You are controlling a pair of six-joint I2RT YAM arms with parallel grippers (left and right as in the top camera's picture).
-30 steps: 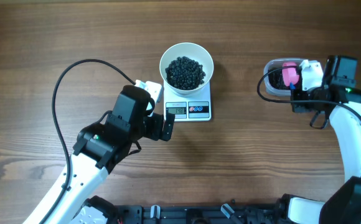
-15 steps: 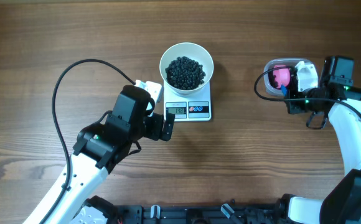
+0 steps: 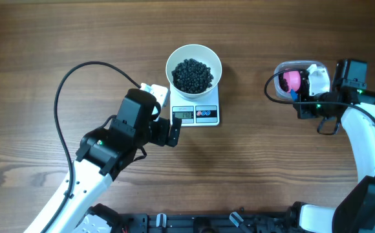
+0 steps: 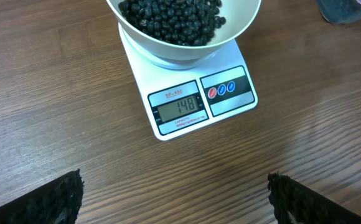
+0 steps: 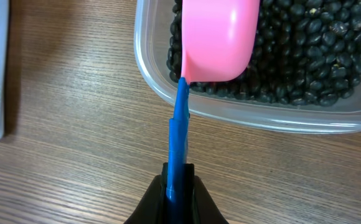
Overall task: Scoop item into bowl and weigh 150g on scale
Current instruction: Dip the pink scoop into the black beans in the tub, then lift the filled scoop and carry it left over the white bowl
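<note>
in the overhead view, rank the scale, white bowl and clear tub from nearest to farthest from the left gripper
From the left gripper:
1. scale, just to its right on the table.
2. white bowl, sitting on the scale's far end.
3. clear tub, far right, with the pink scoop over it.

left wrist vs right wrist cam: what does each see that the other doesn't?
Left wrist only: the white bowl on the scale, its display readable, plus the open left gripper. Right wrist only: the pink scoop, blue handle pinched in the shut right gripper, over the clear tub. Both: black beans, the wooden table and an edge of the scale.
</note>
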